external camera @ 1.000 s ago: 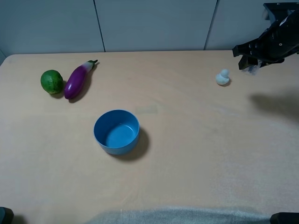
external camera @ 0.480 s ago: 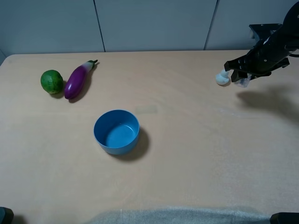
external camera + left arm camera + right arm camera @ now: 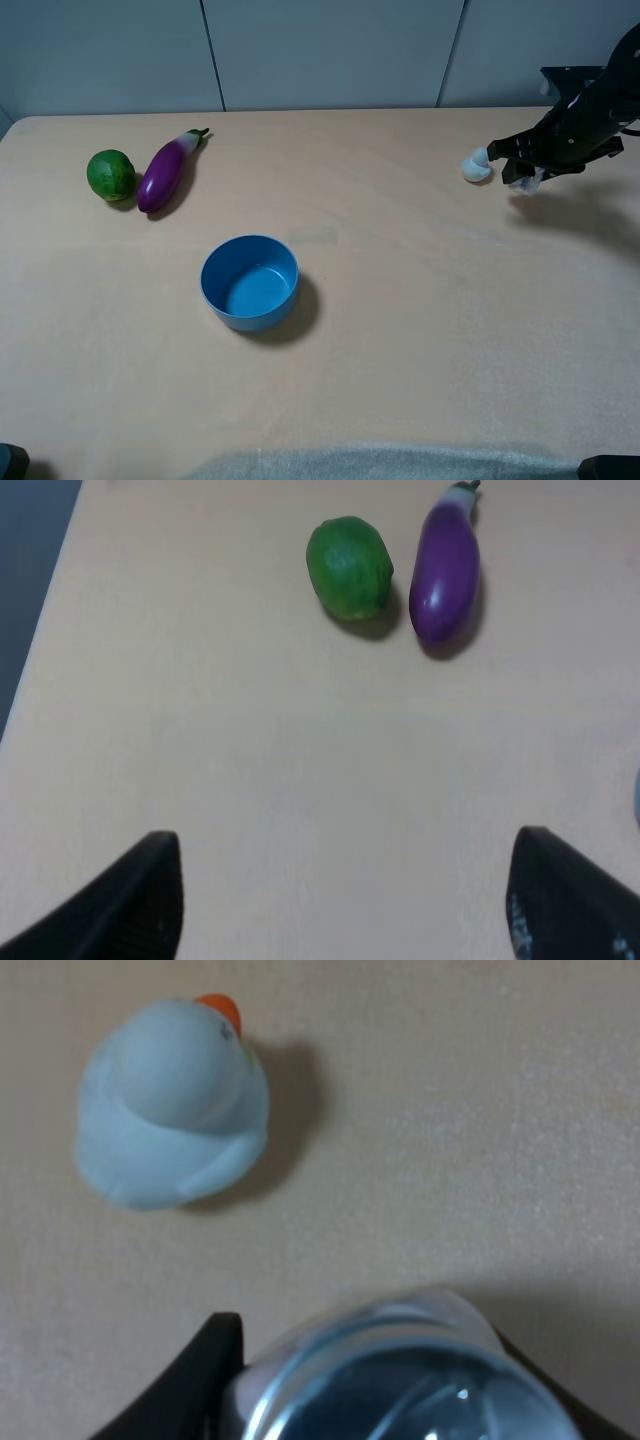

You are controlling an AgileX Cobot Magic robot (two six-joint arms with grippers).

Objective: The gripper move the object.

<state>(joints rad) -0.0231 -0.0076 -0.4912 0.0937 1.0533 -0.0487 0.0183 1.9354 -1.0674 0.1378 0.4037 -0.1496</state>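
Note:
My right gripper (image 3: 524, 170) is shut on the small clear glass shaker (image 3: 527, 181) and holds it low over the table at the far right, just right of the pale duck figure (image 3: 477, 166). In the right wrist view the shaker's glass (image 3: 400, 1380) fills the space between the dark fingers (image 3: 195, 1375), with the duck (image 3: 172, 1105) close beyond it. My left gripper (image 3: 340, 900) is open and empty above bare table on the left, out of the exterior high view.
A blue bowl (image 3: 250, 281) stands near the middle. A green lime (image 3: 111, 175) and a purple eggplant (image 3: 168, 172) lie at the back left; both also show in the left wrist view (image 3: 349, 567) (image 3: 445, 561). The wall runs along the table's far edge.
My right gripper has come down and moved left with the shaker, ending close beside the duck. The left arm and the other things have not moved.

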